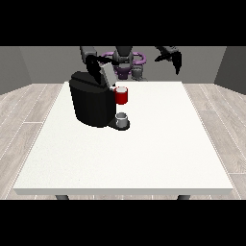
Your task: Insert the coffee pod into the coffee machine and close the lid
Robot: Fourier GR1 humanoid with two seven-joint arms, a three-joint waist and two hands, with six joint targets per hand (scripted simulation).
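The black coffee machine (91,103) stands on the white table (144,158), left of the middle. Its grey lid (106,73) is tilted up and open. A red pod holder (122,97) juts from the machine's front, with a pale rim on top; I cannot tell whether the coffee pod lies in it. Below it a small grey cup (122,120) sits on the machine's base. The hand at the view's left (97,60) is at the lid's upper end. The hand at the view's right (174,56) hangs raised behind the table's far edge, fingers relaxed downward, holding nothing.
The robot's torso (124,65) stands behind the table's far edge, just right of the machine. White tabletop stretches in front of and to the right of the machine. Wooden floor surrounds the table.
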